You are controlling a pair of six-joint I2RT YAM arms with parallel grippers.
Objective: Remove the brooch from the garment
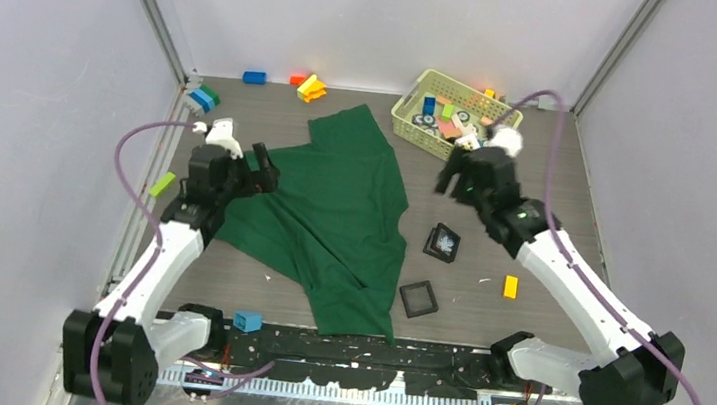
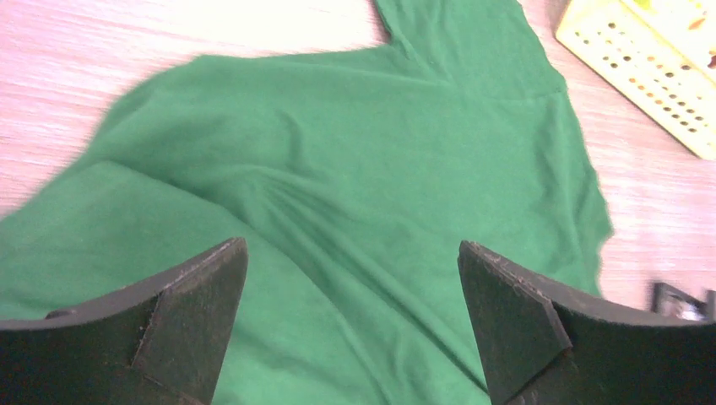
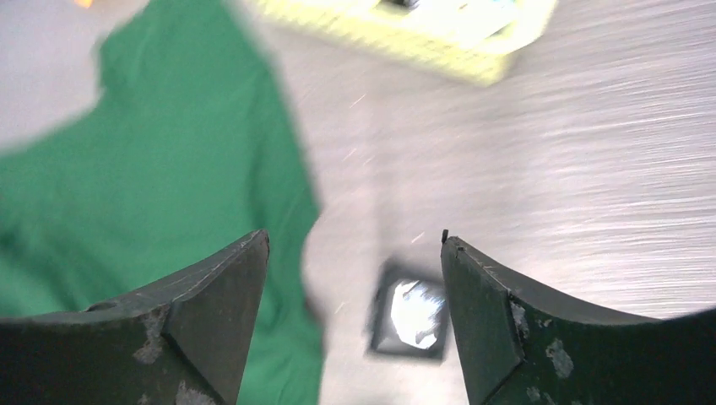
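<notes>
The dark green garment (image 1: 343, 216) lies spread in the middle of the table and fills the left wrist view (image 2: 355, 169). The brooch (image 1: 445, 240), a tiny pale spiky ornament, lies in a small black square tray (image 1: 433, 251) right of the garment. In the right wrist view it is a blurred white patch (image 3: 411, 312) in that tray. My left gripper (image 1: 263, 172) is open and empty above the garment's left edge (image 2: 353, 253). My right gripper (image 1: 457, 181) is open and empty, raised above the table behind the tray (image 3: 355, 245).
A yellow basket (image 1: 406, 117) of toy blocks stands at the back right. A second, empty black tray (image 1: 418, 298) lies near the garment's lower right corner. Loose blocks lie about: yellow (image 1: 510, 287), blue (image 1: 247, 321), green (image 1: 162, 183), and several at the back left (image 1: 201, 99).
</notes>
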